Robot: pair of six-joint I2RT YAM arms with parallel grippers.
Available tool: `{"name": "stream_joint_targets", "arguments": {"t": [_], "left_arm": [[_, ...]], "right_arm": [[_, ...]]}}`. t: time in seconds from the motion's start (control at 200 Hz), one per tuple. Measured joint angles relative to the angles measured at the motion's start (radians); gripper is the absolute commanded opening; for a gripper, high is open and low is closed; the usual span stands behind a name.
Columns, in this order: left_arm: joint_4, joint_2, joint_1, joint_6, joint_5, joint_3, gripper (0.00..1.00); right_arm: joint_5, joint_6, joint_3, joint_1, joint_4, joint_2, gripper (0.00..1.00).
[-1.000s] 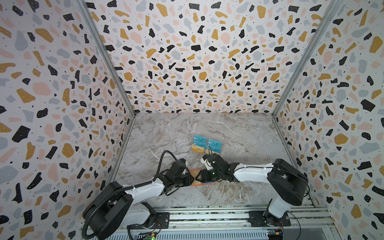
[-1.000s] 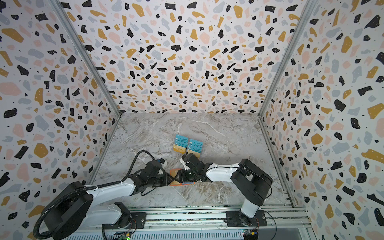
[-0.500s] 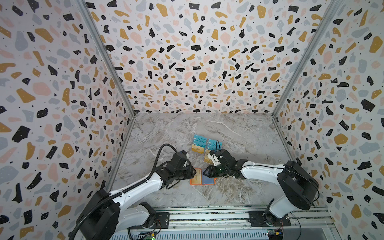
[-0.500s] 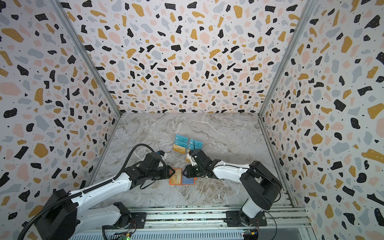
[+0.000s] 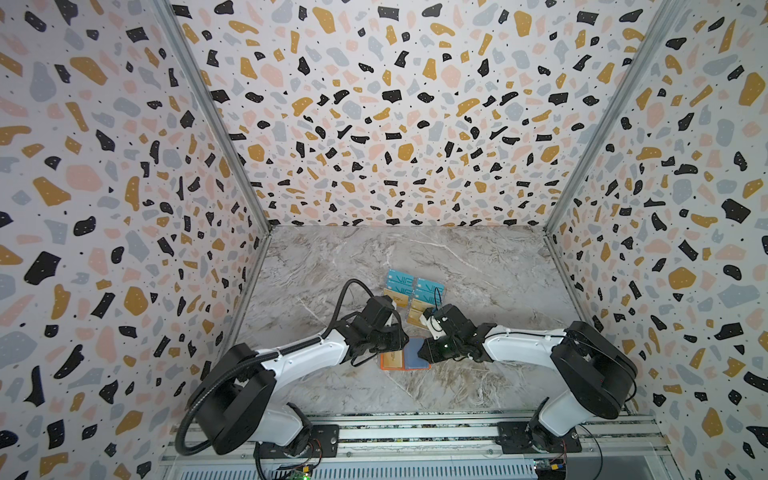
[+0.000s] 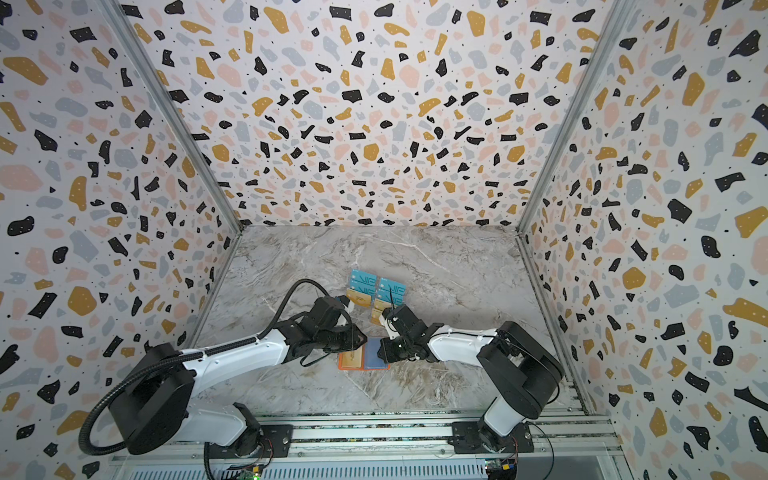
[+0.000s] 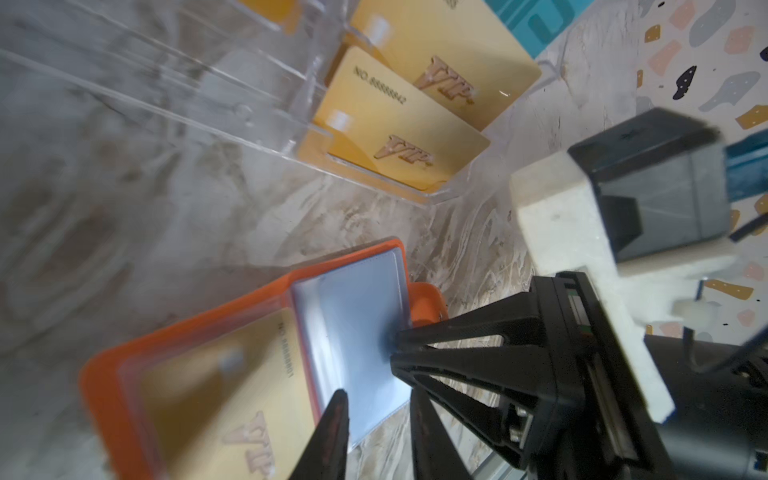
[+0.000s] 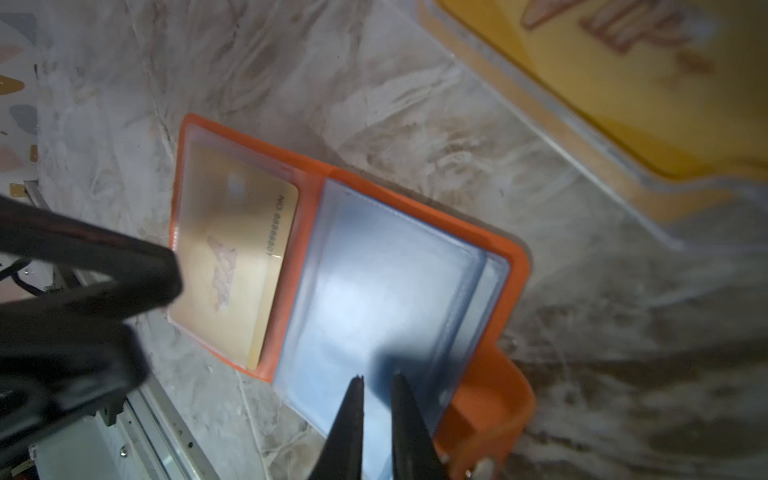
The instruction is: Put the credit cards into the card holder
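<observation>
Pinching a clear sleeve [image 8: 395, 291] of the open orange leather-like card holder [image 8: 517, 266]: right pincer [image 8: 377, 377], nearly pressed together; left pincer [image 7: 378, 399] slightly spread over the same sleeve.

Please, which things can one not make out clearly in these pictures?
Right wrist view: whether the right gripper pinches a sleeve of the card holder; blur hides it.
Both top views: the card holder's far part, covered by the left gripper and the right gripper.
Both wrist views: the number on the gold card inside; blurred.
</observation>
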Motion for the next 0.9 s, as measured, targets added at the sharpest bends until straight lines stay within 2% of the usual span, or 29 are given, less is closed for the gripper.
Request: {"name": "stream_joint_targets", "arguments": {"t": [0.27,0.901], "left_arm": [[0.097,0.070,-0.003,-0.024,0.032,-0.031,0.30],[0.223,0.133,-0.003,-0.055,0.078,-0.084,0.32]], "right_arm": [[-0.002,0.013,-0.032,-0.002,0.059,-0.004,0.15],[-0.002,0.027,-0.033,-0.002,0.062,-0.004,0.15]]}}
